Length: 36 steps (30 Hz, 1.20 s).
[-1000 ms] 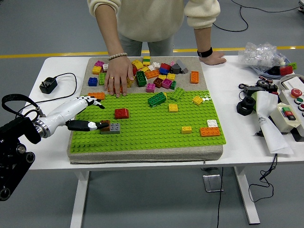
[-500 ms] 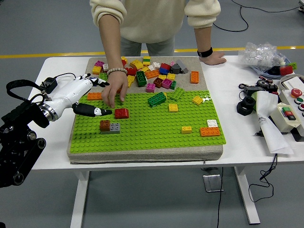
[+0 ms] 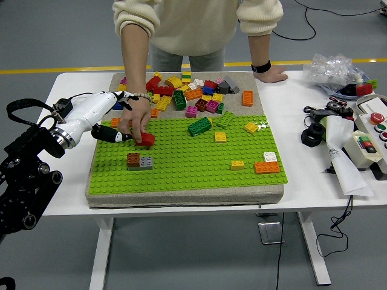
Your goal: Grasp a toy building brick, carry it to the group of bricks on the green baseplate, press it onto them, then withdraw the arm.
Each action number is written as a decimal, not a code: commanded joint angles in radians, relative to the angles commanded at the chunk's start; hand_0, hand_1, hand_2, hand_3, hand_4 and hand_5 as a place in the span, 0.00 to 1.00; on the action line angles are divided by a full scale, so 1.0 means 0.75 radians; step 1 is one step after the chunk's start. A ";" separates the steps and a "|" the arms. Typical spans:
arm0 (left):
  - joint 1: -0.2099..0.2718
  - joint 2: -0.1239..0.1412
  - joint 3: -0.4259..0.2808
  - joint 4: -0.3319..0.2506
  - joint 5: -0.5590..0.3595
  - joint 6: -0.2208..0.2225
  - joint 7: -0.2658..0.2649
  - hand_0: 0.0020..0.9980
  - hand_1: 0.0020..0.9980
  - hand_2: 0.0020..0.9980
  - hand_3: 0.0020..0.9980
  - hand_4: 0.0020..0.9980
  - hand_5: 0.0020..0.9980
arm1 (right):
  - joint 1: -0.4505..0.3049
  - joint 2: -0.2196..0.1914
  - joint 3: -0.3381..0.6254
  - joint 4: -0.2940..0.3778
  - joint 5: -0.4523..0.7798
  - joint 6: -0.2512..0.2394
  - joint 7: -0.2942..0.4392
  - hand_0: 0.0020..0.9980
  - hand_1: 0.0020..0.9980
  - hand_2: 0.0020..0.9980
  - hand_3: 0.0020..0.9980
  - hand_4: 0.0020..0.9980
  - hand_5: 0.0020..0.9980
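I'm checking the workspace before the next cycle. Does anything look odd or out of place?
Yes: a person's hand is gripping the red brick on the green baseplate, right beside the robot's left hand.

The robot's left hand has risen from beside the brown and grey brick pair and moved toward the person's side of the table (fingers loose, holding nothing). The person's hand has come forward off the loose pile and now grips the red brick.
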 joint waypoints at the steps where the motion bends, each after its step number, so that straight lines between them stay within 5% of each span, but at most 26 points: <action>1: 0.000 0.000 0.001 -0.001 -0.005 0.005 -0.002 0.66 0.51 0.50 0.56 0.47 0.00 | 0.000 0.000 0.000 0.000 0.000 0.000 0.000 0.78 0.70 0.74 0.68 0.95 0.69; 12: 0.003 0.002 0.001 -0.001 -0.054 -0.001 -0.028 0.67 0.52 0.50 0.56 0.45 0.00 | -0.001 0.000 0.000 0.000 -0.003 0.000 -0.001 0.78 0.70 0.74 0.68 0.95 0.69; 13: 0.003 0.002 0.001 -0.002 -0.055 -0.005 -0.029 0.74 0.64 0.59 0.70 0.57 0.00 | -0.001 0.001 0.000 0.000 -0.003 0.001 -0.001 0.78 0.70 0.74 0.68 0.95 0.69; 18: 0.001 0.003 -0.003 -0.001 -0.056 -0.037 -0.037 0.74 0.64 0.59 0.70 0.57 0.00 | -0.001 0.000 0.002 0.000 -0.004 0.000 -0.001 0.78 0.70 0.74 0.68 0.95 0.69; 19: 0.000 0.003 -0.005 -0.001 -0.055 -0.043 -0.038 0.86 0.77 0.77 0.82 0.91 0.04 | -0.001 0.000 0.002 0.000 -0.004 0.000 -0.001 0.78 0.70 0.74 0.68 0.95 0.69; 36: -0.013 -0.002 -0.008 0.009 -0.056 -0.040 -0.038 0.90 0.82 0.80 0.85 0.92 0.05 | 0.002 0.000 0.006 0.000 0.002 -0.001 -0.002 0.78 0.70 0.74 0.68 0.95 0.69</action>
